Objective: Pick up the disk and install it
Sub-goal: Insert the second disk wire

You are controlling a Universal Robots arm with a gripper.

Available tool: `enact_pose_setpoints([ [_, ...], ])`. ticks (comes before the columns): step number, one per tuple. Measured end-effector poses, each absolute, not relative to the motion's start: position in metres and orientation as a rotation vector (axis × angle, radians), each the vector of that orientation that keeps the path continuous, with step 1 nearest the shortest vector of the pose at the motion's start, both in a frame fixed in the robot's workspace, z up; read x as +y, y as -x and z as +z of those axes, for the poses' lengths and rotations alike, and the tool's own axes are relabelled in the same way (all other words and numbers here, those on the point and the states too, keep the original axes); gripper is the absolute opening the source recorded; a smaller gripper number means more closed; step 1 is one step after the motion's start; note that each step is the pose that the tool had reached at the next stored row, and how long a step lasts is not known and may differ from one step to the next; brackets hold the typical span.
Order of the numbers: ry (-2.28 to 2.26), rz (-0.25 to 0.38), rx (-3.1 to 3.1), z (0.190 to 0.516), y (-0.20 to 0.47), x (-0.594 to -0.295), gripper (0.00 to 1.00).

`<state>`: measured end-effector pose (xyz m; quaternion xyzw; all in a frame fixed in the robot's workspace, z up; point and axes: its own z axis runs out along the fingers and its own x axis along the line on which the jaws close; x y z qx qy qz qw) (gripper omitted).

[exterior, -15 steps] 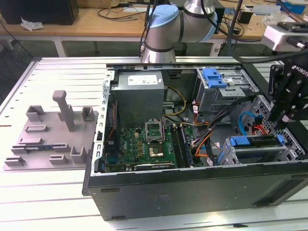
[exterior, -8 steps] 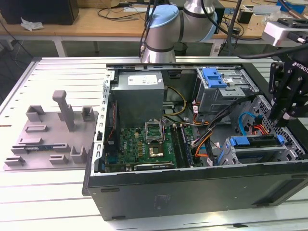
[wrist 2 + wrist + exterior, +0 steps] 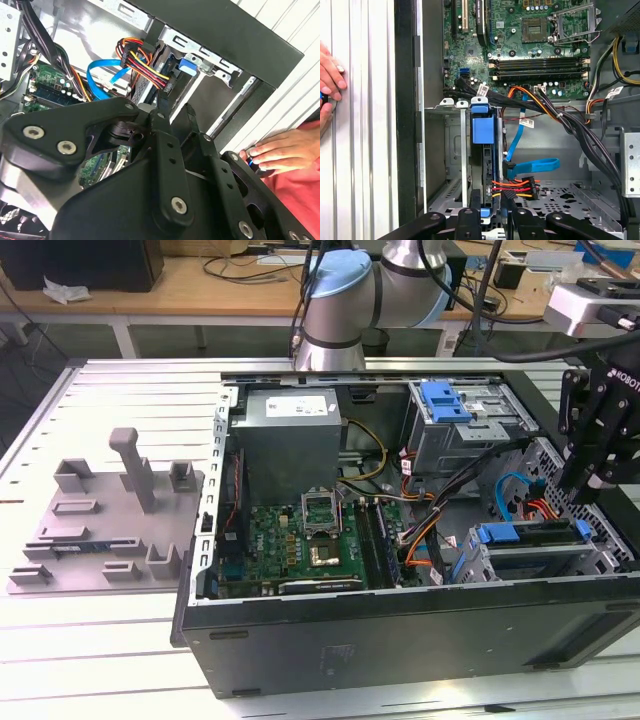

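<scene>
The disk (image 3: 530, 533) is seen standing on edge in the lower drive cage (image 3: 520, 565) at the corner of the open computer case (image 3: 400, 630), towards the exterior view's right. It appears to be slid well into its slot, though how fully it is seated cannot be judged from these angles.

It is shown edge-on in the first wrist view as a narrow dark slab (image 3: 488, 165) clipped in a blue plastic carrier, with the carrier's blue tab (image 3: 483, 125) standing proud at the end towards the motherboard (image 3: 535, 30). Its flat faces are hidden by the cage walls.

It is judged to be stiff and fairly dense for its size, with smooth metal faces that could slip, and to be sensitive to knocks. A hold would best be taken across the carrier's plastic rails or across the long edges, not on the flat faces or the connector end.

The gripper (image 3: 590, 480) is held just above the cage end nearest the case wall. It is partly open.

A bundle of red, yellow and orange power wires (image 3: 515, 186) and a blue data cable (image 3: 535, 165) lie just beside the disk. A person's hand (image 3: 327, 82) rests on the ribbed table outside the case.
</scene>
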<state>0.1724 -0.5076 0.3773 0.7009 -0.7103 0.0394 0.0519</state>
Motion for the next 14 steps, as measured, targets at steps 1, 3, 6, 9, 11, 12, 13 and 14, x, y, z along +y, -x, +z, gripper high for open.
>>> enact_pose_setpoints([
  [1,-2.132,0.12,-2.161,0.377,-0.172,-0.508,0.3],
  [3,-2.132,0.12,-2.161,0.377,-0.172,-0.508,0.3],
  [6,-2.131,0.123,-2.158,0.377,-0.172,-0.5,0.3],
  [9,-2.146,0.13,-2.139,0.377,-0.171,-0.482,0.3],
  [11,-2.158,0.131,-2.127,0.377,-0.166,-0.482,0.3],
  [12,-2.16,0.131,-2.126,0.377,-0.164,-0.482,0.3],
  [13,-2.162,0.131,-2.124,0.377,-0.162,-0.482,0.3],
  [14,-2.164,0.131,-2.122,0.377,-0.16,-0.482,0.3],
])
